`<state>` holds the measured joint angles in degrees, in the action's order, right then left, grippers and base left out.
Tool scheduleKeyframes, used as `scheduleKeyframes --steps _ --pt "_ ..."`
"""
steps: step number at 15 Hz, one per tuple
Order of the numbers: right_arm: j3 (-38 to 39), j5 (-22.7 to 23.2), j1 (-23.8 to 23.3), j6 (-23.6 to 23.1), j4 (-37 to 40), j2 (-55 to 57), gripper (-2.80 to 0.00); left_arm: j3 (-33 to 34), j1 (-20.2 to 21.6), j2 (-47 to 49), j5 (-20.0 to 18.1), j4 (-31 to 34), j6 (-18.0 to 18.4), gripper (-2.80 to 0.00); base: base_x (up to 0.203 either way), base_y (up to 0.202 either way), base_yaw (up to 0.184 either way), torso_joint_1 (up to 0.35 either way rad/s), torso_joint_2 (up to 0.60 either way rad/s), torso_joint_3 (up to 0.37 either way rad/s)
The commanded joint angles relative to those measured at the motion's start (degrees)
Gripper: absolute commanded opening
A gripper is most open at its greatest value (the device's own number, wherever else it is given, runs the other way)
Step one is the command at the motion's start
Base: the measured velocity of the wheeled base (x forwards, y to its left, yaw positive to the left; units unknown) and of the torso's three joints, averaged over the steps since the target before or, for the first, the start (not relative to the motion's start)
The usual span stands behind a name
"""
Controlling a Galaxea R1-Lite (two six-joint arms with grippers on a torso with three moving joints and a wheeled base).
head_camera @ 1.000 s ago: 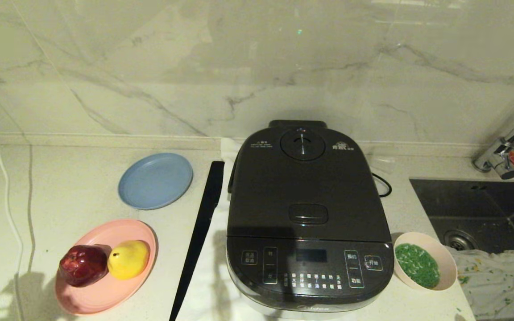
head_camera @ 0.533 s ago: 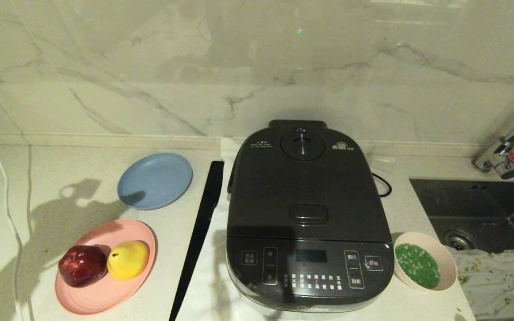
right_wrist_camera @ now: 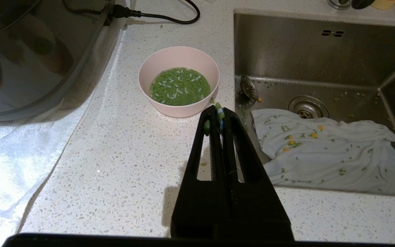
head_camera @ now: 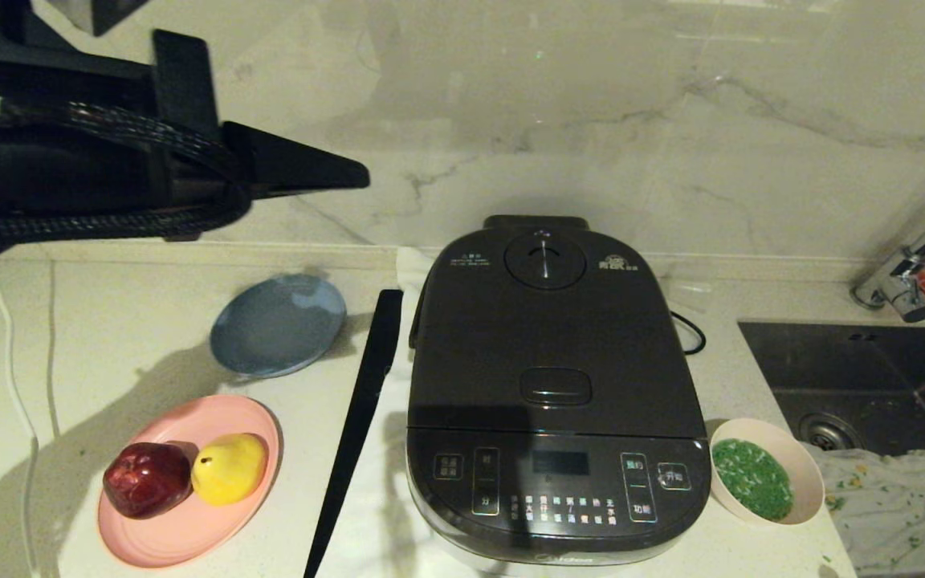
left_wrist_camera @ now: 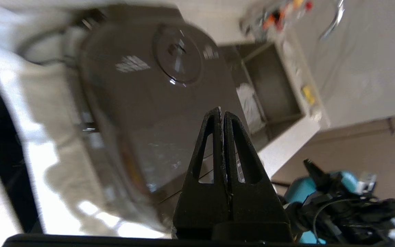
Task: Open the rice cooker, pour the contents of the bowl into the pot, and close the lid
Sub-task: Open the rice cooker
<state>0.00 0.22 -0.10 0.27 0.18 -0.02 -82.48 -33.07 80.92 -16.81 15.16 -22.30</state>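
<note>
The dark rice cooker (head_camera: 555,482) stands mid-counter with its lid (head_camera: 551,329) down, so the pot is hidden. The pink-cream bowl (head_camera: 809,474) of green and white grains (head_camera: 751,478) sits on the counter at the cooker's front right. My left gripper (head_camera: 360,175) hangs shut and empty, high above the counter to the left of the cooker; its wrist view looks down on the lid (left_wrist_camera: 149,103) past the closed left gripper (left_wrist_camera: 220,111). My right gripper (right_wrist_camera: 219,111) is shut just short of the bowl (right_wrist_camera: 180,55), a few grains stuck at its tips.
A blue plate (head_camera: 278,325) and a pink plate (head_camera: 181,530) with a red apple and a yellow pear lie left of the cooker. A long black strip (head_camera: 358,425) lies beside the cooker. On the right are the sink (head_camera: 872,369), a speckled cloth (head_camera: 896,498) and a faucet (head_camera: 908,277).
My left arm has swung into the head view at the upper left, casting a shadow over the blue plate. The cooker and the bowl have not moved.
</note>
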Motion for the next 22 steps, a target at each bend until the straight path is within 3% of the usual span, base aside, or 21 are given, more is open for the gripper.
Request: scheduleKeyframes --steps 1,4,9,11,17,22 --pt "0.0 0.0 0.0 0.0 0.0 0.0 -2.8 1.4 -6.8 4.1 7.4 -1.2 0.0 -2.8 0.0 0.0 0.0 0.0 0.0 0.0" --pt "0.0 0.0 0.0 0.0 0.0 0.0 -2.8 5.9 -12.0 6.5 15.1 -10.3 0.0 -2.8 0.0 0.0 0.0 0.0 0.0 0.0" --pt "0.0 0.0 0.0 0.0 0.0 0.0 -2.8 7.7 -16.7 9.8 21.3 -12.1 -1.5 -2.8 0.0 0.0 0.0 0.0 0.0 0.0" --pt "0.0 0.0 0.0 0.0 0.0 0.0 -2.8 8.2 -16.8 11.0 22.0 -13.1 -2.0 -2.8 0.0 0.0 0.0 0.0 0.0 0.0" --pt "0.0 0.0 0.0 0.0 0.0 0.0 -2.8 15.2 -16.8 15.0 26.2 -24.7 -2.1 -2.8 0.0 0.0 0.0 0.0 0.0 0.0" --pt "0.0 0.0 0.0 0.0 0.0 0.0 -2.8 16.2 -17.5 15.9 27.2 -24.9 -1.7 -2.8 0.0 0.0 0.0 0.0 0.0 0.0"
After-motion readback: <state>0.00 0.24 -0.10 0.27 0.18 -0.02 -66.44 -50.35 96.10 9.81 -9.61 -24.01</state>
